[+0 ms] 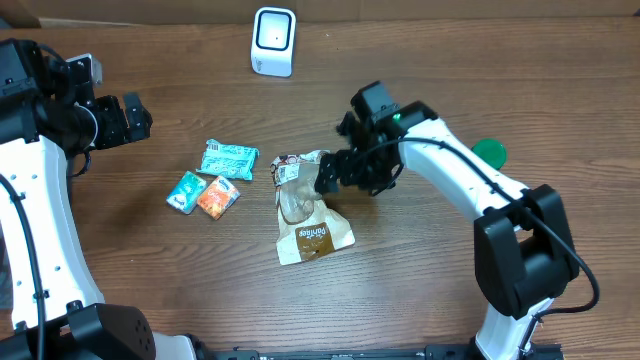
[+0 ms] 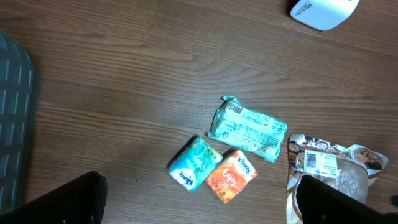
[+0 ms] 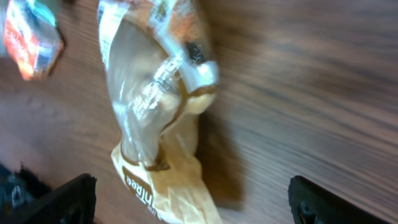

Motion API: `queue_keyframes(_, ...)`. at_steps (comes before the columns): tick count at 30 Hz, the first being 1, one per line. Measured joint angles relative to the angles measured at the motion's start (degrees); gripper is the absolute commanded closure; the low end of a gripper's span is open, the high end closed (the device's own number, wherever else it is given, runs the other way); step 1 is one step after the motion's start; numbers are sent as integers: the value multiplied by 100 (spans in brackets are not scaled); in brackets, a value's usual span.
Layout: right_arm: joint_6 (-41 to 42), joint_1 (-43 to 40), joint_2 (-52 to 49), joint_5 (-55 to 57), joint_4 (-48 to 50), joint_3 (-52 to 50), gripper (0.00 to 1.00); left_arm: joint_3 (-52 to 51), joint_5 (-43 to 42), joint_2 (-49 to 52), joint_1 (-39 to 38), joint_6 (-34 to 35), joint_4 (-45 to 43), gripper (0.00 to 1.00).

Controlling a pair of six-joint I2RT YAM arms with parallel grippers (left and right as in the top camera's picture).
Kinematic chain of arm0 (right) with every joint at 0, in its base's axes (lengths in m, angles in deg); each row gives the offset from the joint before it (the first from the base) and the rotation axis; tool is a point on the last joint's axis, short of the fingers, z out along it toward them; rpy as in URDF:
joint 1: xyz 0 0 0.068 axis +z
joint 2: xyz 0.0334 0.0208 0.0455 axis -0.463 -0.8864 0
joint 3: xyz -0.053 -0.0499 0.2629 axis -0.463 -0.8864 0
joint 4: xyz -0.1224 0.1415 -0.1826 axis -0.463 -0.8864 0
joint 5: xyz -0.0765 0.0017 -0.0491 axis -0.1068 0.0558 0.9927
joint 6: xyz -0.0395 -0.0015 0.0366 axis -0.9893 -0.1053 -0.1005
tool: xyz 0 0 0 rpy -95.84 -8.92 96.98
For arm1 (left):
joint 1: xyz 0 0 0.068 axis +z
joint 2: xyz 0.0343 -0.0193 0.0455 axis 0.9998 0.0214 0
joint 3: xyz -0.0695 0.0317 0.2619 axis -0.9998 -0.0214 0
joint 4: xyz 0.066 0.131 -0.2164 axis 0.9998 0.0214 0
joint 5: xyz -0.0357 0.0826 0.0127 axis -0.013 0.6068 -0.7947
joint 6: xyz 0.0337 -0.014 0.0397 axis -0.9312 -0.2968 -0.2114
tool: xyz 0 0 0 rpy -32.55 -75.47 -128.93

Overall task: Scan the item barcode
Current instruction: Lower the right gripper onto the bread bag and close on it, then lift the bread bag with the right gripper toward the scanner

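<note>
Overhead first: the scanner [image 1: 273, 40] is seen standing at the far edge of the table [image 1: 450, 310], well apart from everything else. The bag [image 1: 308, 215] – clear plastic up top, brown printed paper at the bottom – is laid flat near the middle, with its clear end pointed toward the scanner. The right gripper [image 1: 327, 178] is moving just beside the bag's upper right edge; whether it is touching can't be told from up here. Three small things are found to the left of the bag: a teal pack [image 1: 229, 159], and nearer the front a tissue pack [image 1: 186, 191] and an orange pack [image 1: 217, 196], pressed side by side. A green disc [image 1: 490, 152] is half hidden behind the right arm. The left gripper [image 1: 133, 118] is held out at the left side, well away from the packs.

Left wrist: its fingers [image 2: 62, 199] are seen in the two bottom corners, spread wide with nothing caught between them, so that pincer is open and empty. The three packs are seen mid-frame, the bag's white label [image 2: 319, 163] at the right edge, and a corner of the scanner at top right.

Right wrist: a blurry shot. The fingers [image 3: 56, 202] are spread to both bottom corners – the bag is seen lying on the wood in the wide gap, not pinched. That pincer is open too, with nothing gripped. The orange pack is glimpsed at top left.
</note>
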State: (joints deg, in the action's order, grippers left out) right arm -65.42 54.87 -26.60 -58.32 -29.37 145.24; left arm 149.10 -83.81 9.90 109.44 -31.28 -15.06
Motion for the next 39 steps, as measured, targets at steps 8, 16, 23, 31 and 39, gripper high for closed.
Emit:
queue_keyframes(8,474,590,-46,-579,1456,-1237,16,0,2,0,0,0,4,0)
queue_keyframes(16,1567,662,-249,-787,2312,-1307,39,0,2,0,0,0,0,0)
queue_keyframes(23,2326,660,-568,-1132,2780,-1290,73,0,2,0,0,0,2,0)
queue_keyframes(31,2376,649,-623,-1272,2806,-1252,86,0,2,0,0,0,2,0)
queue_keyframes(39,1440,651,-501,-1215,2212,-1023,87,0,2,0,0,0,2,0)
